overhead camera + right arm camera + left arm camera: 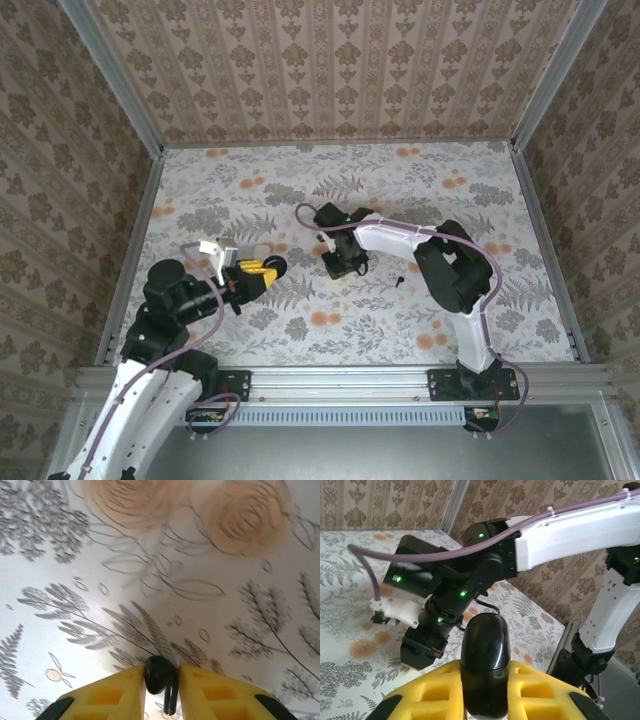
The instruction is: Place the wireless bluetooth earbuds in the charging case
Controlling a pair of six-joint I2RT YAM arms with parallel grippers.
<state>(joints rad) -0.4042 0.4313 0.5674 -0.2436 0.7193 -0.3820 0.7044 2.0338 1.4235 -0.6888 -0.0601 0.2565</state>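
- The right end effector (161, 671) was nearly shut, its yellow fingers (120, 692) pinching one earbud (158, 676) by its rounded body, close over the floral surface (210, 610) (whether it touched the surface could not be told).
- The left end effector (485, 685) was closed on the charging case (485, 645), a glossy black rounded shell held upright, apart from the right arm; its lid state was unclear.
- A second tiny black piece, likely the other earbud (399, 281), lay loose on the surface near the right end effector.
- The earbud looked very light, rigid and smooth, so apt to twist or squirt out of a pinch; holding it across the body, stem left free, seemed best.
- The case looked hard and slick; gripping its flanks low would have kept the top free.
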